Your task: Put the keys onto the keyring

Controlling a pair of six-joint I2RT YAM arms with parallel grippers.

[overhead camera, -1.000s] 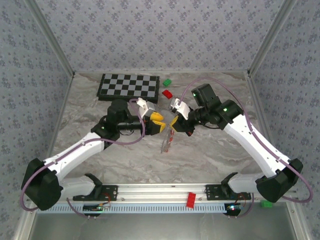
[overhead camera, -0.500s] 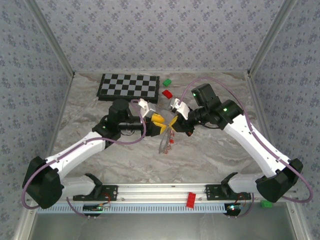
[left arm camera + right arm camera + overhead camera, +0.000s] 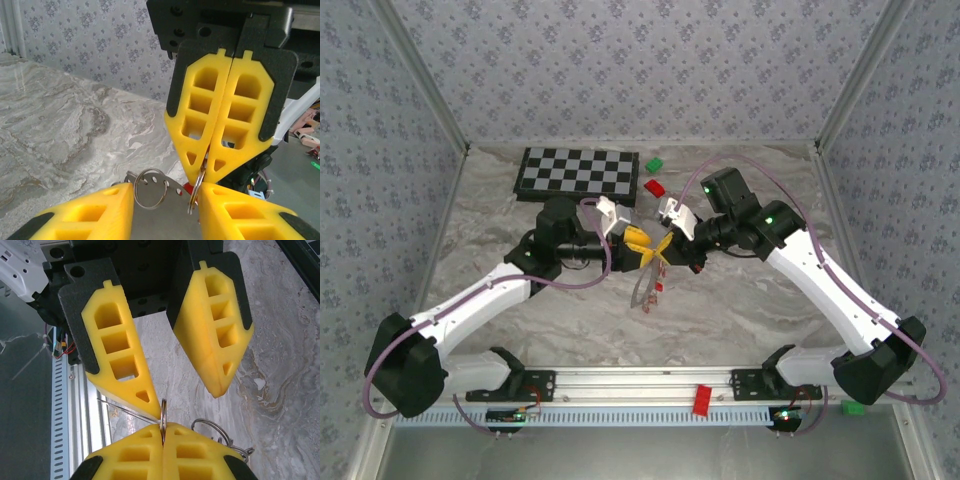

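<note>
Over table [image 3: 750,300], right claw [image 3: 163,429] clamped on keyring [image 3: 163,412] hanging downward, left claw [image 3: 167,200] apart

Floral-papered walls [image 3: 620,60], grey marbled tabletop [image 3: 750,300]

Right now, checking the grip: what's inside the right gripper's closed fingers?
A thin metal ring, edge-on, sticks out of the right gripper's shut fingers. Its lower part is covered by them, so how deep it sits cannot be seen.

Text: none can be read in any view.
Labels and brands: none can be made out.
Numbers and signs: none can be made out.
</note>
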